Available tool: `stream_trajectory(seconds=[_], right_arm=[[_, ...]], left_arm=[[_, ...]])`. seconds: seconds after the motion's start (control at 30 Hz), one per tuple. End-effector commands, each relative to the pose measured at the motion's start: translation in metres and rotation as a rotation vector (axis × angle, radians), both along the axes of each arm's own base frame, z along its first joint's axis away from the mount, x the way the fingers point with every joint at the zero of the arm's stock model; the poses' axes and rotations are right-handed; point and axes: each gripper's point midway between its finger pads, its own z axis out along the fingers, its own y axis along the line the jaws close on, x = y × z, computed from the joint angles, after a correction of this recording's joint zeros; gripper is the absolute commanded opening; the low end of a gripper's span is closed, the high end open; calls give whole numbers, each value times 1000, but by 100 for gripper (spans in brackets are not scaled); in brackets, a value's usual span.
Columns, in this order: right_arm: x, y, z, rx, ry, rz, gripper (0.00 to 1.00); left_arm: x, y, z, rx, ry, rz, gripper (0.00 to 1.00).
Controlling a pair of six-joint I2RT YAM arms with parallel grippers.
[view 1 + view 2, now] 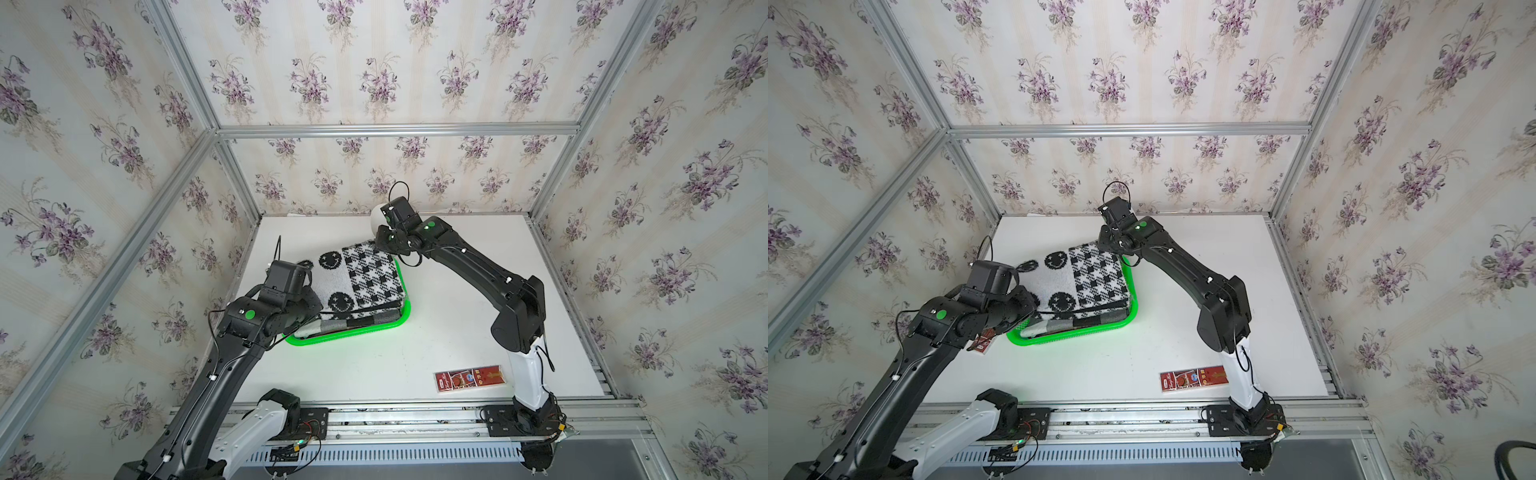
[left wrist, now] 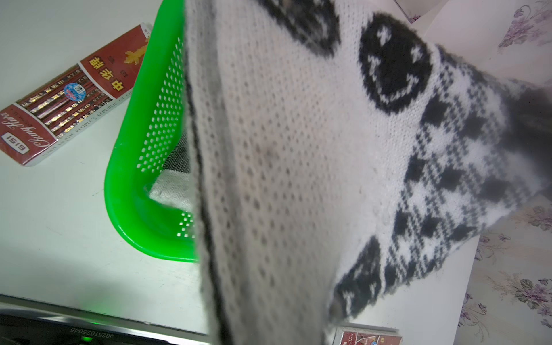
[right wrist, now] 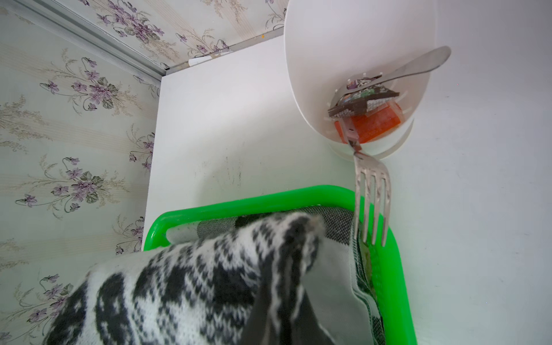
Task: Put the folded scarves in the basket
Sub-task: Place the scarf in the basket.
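The folded scarf [image 1: 353, 282], a black-and-white knit with smiley faces and houndstooth, stretches over the bright green basket [image 1: 353, 340] in both top views. My left gripper [image 1: 318, 309] is shut on its near left corner. My right gripper [image 1: 384, 245] is shut on its far right corner. In the left wrist view the scarf [image 2: 298, 149] [image 3: 194, 283] covers the fingers. Its upper layer sits above the basket rim [image 2: 134, 179] [image 3: 268, 200]. Grey checked fabric [image 3: 331, 227] lies inside the basket beneath it.
A white bowl [image 3: 343, 59] with a spoon and packets stands behind the basket. A fork [image 3: 372, 194] reaches from it over the basket's far corner. One red pencil box [image 1: 469, 378] lies near front right. Another red box [image 2: 65, 95] sits left of the basket.
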Motion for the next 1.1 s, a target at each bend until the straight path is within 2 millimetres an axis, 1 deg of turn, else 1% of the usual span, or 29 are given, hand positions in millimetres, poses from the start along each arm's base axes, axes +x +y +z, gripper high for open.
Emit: stream_trajectory(seconds=[0.0,0.07,0.13,0.3,0.43,0.57,0.73,0.8,0.87,1.07], right_arm=[[-5,-8,2,-49,-23,-13,0],[-7,-6,1,-43,-24,-10,0],[-5,-1,-8,-40,-17,-3,0],[8,11,-36,-62,2,9,0],[18,18,-55,-75,22,6,0],[26,12,-69,-98,37,-20,0],[31,6,-76,-110,45,-41,0],[32,4,-81,-113,51,-43,0],[33,4,-90,-120,68,-41,0],[32,0,-110,-149,98,-53,0]], left_arm=[[-7,11,-8,54,26,13,3],[-6,10,-14,50,31,15,3],[-5,12,-21,59,45,21,3],[-3,18,-37,97,78,39,5],[-2,30,-56,155,116,66,6],[3,33,-68,159,131,70,8],[5,42,-83,200,193,73,9],[5,42,-89,202,208,68,10],[4,41,-96,193,227,67,10],[-8,36,-111,146,252,76,11]])
